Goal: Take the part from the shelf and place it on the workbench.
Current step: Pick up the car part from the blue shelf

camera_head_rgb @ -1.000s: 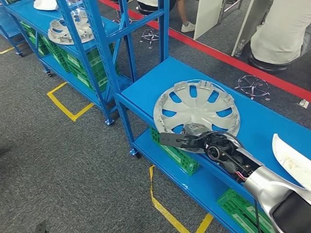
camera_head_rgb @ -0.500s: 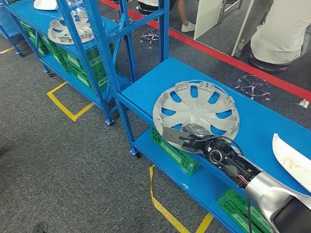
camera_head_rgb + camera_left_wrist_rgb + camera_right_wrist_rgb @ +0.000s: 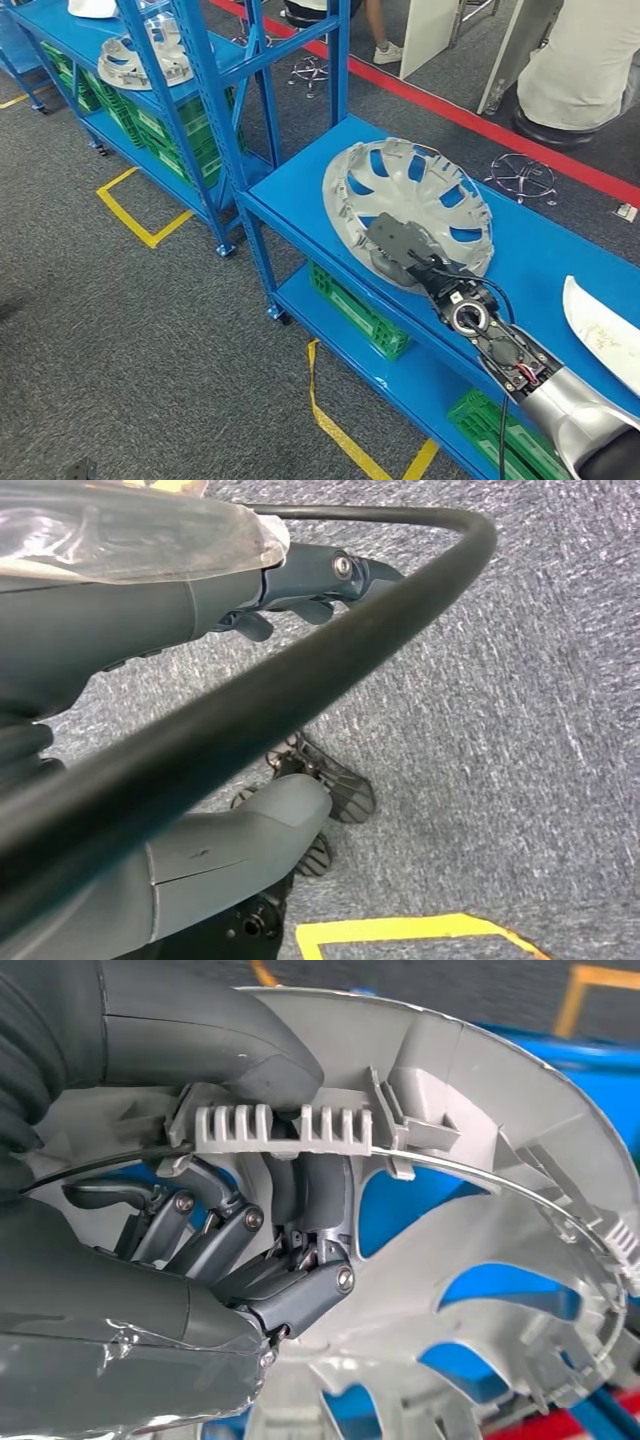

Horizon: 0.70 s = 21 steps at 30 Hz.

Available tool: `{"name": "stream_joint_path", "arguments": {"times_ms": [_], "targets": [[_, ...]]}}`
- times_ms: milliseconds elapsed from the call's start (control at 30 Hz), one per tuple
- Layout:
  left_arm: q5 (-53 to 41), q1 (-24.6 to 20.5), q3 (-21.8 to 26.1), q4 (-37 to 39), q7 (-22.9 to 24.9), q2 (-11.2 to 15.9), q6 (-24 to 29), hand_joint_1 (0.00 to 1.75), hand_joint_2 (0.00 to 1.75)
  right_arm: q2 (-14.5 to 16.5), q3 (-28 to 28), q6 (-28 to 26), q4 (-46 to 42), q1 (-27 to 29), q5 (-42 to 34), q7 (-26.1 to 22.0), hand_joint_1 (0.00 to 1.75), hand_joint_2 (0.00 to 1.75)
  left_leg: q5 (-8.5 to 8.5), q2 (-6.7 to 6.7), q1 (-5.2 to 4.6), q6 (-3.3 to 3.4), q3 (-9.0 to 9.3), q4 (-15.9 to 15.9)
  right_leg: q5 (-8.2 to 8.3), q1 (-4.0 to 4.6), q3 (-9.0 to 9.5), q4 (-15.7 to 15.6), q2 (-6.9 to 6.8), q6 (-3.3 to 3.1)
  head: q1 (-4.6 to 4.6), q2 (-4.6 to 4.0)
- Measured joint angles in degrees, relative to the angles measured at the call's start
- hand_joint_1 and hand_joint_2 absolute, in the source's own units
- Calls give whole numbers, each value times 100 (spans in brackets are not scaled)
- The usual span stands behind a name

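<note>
Fingers [image 3: 226, 1230] of the right hand [image 3: 400, 245] are clamped on the near rim of the hubcap [image 3: 411, 200] — it's tilted up off the blue shelf [image 3: 528, 250]. Second hubcap [image 3: 140, 55] sits on the far rack, one white part [image 3: 604, 330] just left. Left hand [image 3: 302, 575] hangs over carpet, holding nothing, fingers loosely apart.

Silver hubcap [image 3: 411, 200], near edge tilted up, on blue shelf [image 3: 528, 260]

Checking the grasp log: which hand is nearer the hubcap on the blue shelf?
Right. The right hand grips the hubcap at its near rim; the left hand hangs over the carpet.
</note>
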Motion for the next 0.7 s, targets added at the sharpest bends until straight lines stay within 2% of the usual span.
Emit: {"name": "stream_joint_path", "arguments": {"times_ms": [233,433,700], "targets": [[68,-2,5,0,-8,-1,54,0,175,-60,-293,-103,-459,165,-19,-77,175,175,0,0,0,0,-4,0,0,1,-6,0,0,0,-1,0],[84,0,7,0,-8,-2,76,0,175,-77,-612,-331,-753,363,-99,-416,175,175,0,-1,0,0,-11,0,0,2,-10,1,0,0,-5,0],[82,-3,7,0,-8,-2,76,0,175,-91,-874,-402,-1014,484,-153,-558,175,175,0,0,0,0,-14,0,0,1,-13,0,0,0,-3,0]]}}
